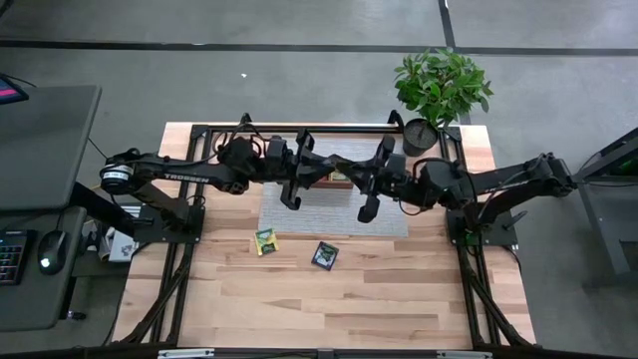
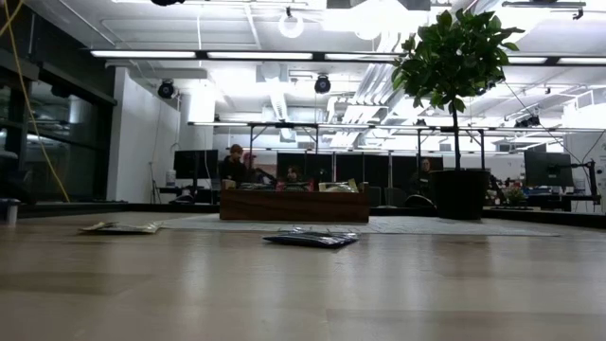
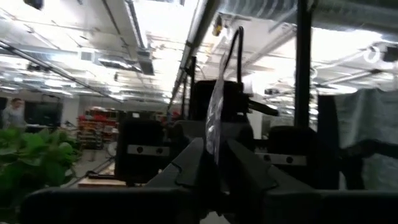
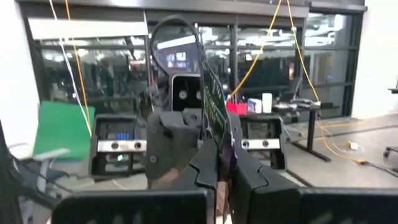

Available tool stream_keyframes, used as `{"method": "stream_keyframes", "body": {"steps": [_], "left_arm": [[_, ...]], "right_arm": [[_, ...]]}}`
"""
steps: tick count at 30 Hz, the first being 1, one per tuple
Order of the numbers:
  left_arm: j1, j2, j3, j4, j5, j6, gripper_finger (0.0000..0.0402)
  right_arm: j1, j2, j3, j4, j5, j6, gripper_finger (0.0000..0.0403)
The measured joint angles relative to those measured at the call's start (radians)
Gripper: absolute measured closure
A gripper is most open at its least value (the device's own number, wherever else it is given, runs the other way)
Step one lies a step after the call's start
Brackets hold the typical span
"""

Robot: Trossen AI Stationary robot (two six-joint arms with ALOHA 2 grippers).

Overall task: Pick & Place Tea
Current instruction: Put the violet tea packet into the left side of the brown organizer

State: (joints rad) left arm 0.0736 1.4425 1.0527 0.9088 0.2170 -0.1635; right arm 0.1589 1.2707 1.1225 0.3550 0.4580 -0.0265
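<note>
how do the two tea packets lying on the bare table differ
The yellow-green packet lies nearer the left arm and close to the grey mat; the dark packet lies nearer the middle, farther from the mat. In the low view the dark packet looks puffier. Both lie flat on the table, untouched.

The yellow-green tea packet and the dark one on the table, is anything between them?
No. In the high view, only bare wooden table lies between the yellow-green packet and dark packet.

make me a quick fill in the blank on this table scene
____ packets lie on bare wood: a yellow-green packet and a dark packet.
The tray sits on the grey ____.
The right tool is ____ on the held packet.
The potted plant stands at the far ____ corner.
Missing: two; mat; shut; right
</note>
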Motion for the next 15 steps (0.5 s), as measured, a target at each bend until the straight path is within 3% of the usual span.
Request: {"method": "stream_keyframes", "body": {"steps": [8,15], "left_arm": [[0.000,-0.015,0.000,-0.054,0.052,-0.007,0.0289],[-0.002,-0.015,0.000,-0.126,0.063,-0.055,0.0260]], "right_arm": [[-0.001,-0.055,0.000,-0.218,0.000,0.129,0.0398],[-0.003,-0.055,0.000,-0.344,-0.081,0.208,0.0398]]}}
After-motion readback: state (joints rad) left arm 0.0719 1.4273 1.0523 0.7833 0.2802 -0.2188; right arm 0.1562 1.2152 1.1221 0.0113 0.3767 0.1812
